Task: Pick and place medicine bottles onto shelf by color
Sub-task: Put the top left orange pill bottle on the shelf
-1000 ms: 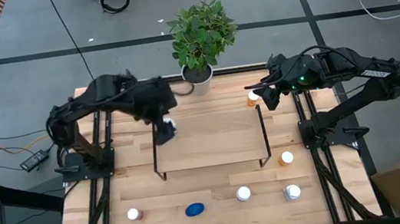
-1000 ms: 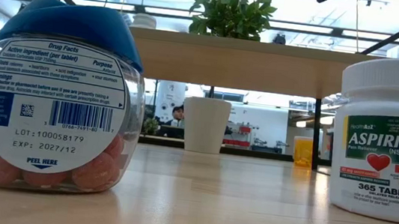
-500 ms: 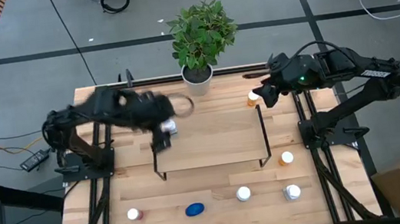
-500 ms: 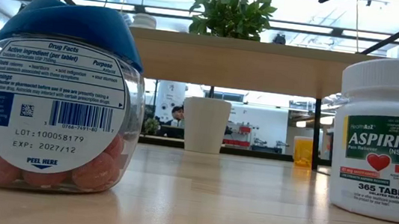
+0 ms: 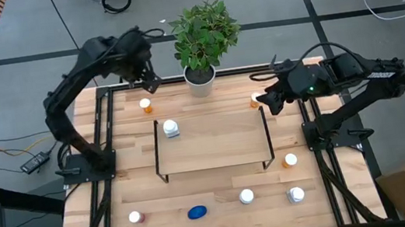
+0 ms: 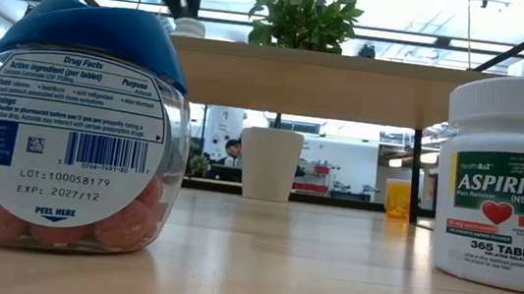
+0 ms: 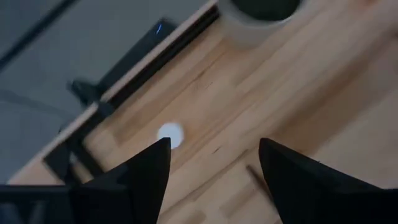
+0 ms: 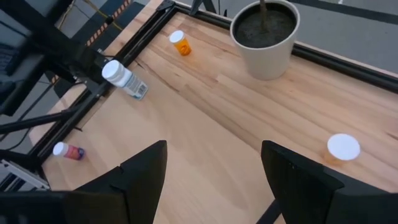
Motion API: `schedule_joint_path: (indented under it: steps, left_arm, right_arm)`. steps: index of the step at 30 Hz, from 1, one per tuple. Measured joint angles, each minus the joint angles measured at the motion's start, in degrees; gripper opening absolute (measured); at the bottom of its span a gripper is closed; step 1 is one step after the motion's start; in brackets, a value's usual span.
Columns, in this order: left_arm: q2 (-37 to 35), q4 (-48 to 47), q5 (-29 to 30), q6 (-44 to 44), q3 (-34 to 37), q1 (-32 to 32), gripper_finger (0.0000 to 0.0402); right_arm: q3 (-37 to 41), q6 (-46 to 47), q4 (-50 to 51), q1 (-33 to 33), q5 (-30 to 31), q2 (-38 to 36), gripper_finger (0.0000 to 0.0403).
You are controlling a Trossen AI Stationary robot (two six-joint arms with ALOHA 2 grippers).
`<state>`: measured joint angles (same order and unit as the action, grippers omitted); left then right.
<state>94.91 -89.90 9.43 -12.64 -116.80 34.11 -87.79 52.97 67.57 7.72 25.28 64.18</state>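
A white-capped clear-white bottle (image 5: pixel 171 128) stands on the far left corner of the light-wood shelf (image 5: pixel 215 152); its cap shows in the low view (image 6: pixel 188 28). My left gripper (image 5: pixel 151 79) is open and empty, raised over the table's far left above an orange bottle (image 5: pixel 145 104), whose cap shows ahead of the fingers (image 7: pixel 170 134). My right gripper (image 5: pixel 265 99) is open and empty, raised beside another orange bottle (image 5: pixel 256 98) (image 8: pixel 342 148) at the shelf's far right.
A white plant pot (image 5: pixel 200 78) stands at the far edge between the arms. Near the front edge stand a dark reddish bottle (image 5: pixel 134 216), a blue oval bottle (image 5: pixel 197 212), two white bottles (image 5: pixel 246 196) (image 5: pixel 297 193) and, further back, an orange one (image 5: pixel 290 160).
My left gripper has let go of the white bottle, which now stands on the shelf's far left corner. The gripper has swung toward the table's far edge, to above the orange bottle at the far left.
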Motion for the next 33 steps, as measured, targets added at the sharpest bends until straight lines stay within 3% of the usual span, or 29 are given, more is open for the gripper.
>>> schedule_joint_path:
  steps: [7,13,22,33]
  left_arm:
    - [0.7,7.8,-8.0,2.6,19.2,6.5,0.0279]
    - [0.7,16.4,-6.4,2.5,31.9,8.9,0.0326]
    - [0.6,25.0,-4.8,2.8,38.5,10.5,0.0373]
    - [4.8,28.2,-4.7,2.8,40.9,10.5,0.0367]
  right_arm:
    - [0.0,-1.7,0.0,0.4,0.2,0.0,0.0269]
    - [0.0,-2.6,0.0,0.4,0.1,0.0,0.0269]
    - [0.0,-3.9,0.0,0.4,-0.1,0.0,0.0269]
    - [0.0,-3.3,0.0,0.4,0.0,0.0,0.0269]
